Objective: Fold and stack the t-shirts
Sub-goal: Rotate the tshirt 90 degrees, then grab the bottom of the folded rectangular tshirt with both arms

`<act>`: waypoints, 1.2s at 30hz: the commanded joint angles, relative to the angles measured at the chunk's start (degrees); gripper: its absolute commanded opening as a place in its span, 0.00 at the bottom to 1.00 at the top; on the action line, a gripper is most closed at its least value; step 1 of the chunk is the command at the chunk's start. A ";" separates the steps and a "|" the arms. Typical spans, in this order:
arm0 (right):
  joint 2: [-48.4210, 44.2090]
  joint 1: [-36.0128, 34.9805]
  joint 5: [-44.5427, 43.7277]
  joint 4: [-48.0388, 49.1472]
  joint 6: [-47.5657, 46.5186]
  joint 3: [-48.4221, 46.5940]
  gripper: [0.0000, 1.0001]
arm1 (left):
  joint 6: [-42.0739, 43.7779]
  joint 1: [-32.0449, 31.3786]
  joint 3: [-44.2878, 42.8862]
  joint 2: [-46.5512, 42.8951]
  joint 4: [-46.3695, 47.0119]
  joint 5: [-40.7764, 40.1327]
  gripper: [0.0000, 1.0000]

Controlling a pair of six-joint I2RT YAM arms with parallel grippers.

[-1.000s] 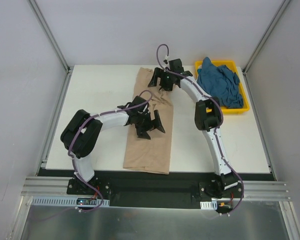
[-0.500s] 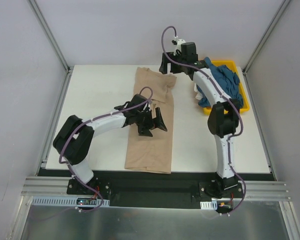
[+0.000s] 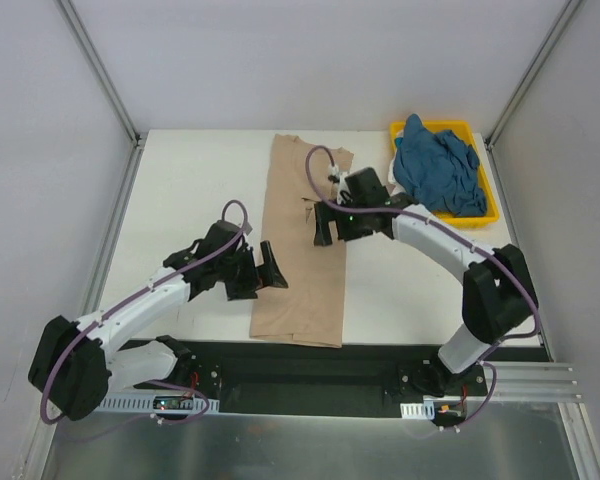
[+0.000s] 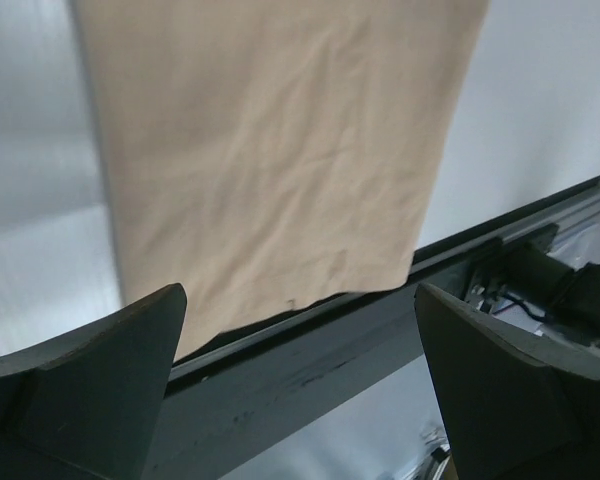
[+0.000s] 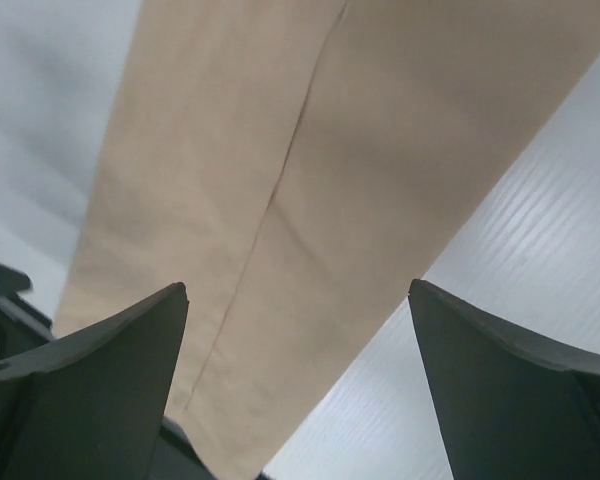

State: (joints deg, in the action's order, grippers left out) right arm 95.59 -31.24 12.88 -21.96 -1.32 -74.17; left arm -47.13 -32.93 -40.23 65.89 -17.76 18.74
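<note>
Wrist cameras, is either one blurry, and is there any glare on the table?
Left wrist: the tan shirt is blurry, its creases soft; the fingers are dark and soft-edged; the table washes out white. Right wrist: similar, with pale streaky sheen on the table. Top external: evenly lit, no blur.

1. A white table (image 3: 190,190) fills the middle of the overhead view.
2. A yellow plastic tray (image 3: 475,218) sits at the table's far right corner.
3. A black strip (image 3: 310,352) runs along the table's near edge, with a silver metal rail (image 3: 90,380) just beyond it.
4. Grey walls (image 3: 310,60) and slanted metal posts (image 3: 100,70) enclose the table.
</note>
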 commanded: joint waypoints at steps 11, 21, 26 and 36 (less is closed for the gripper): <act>-24.48 -19.37 -6.82 -5.55 10.11 27.40 0.97 | -0.41 -0.12 9.99 -0.77 -8.43 4.64 0.72; -26.60 -30.45 -8.57 -7.05 13.98 31.63 0.99 | -1.73 -0.21 11.75 1.08 -8.43 1.47 0.47; -23.53 -34.76 -10.77 -8.54 14.07 31.81 0.99 | -3.14 -0.12 13.07 2.14 -8.43 -0.54 0.41; -14.83 -37.49 -12.53 -6.35 14.68 30.14 0.82 | -2.61 -0.30 12.89 2.58 -8.43 -2.22 0.00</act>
State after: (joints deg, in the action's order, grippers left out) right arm 78.30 -68.27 2.81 -28.73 12.08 -42.44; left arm -50.13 -32.95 -28.03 68.42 -25.36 18.96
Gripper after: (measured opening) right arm 0.846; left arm 0.022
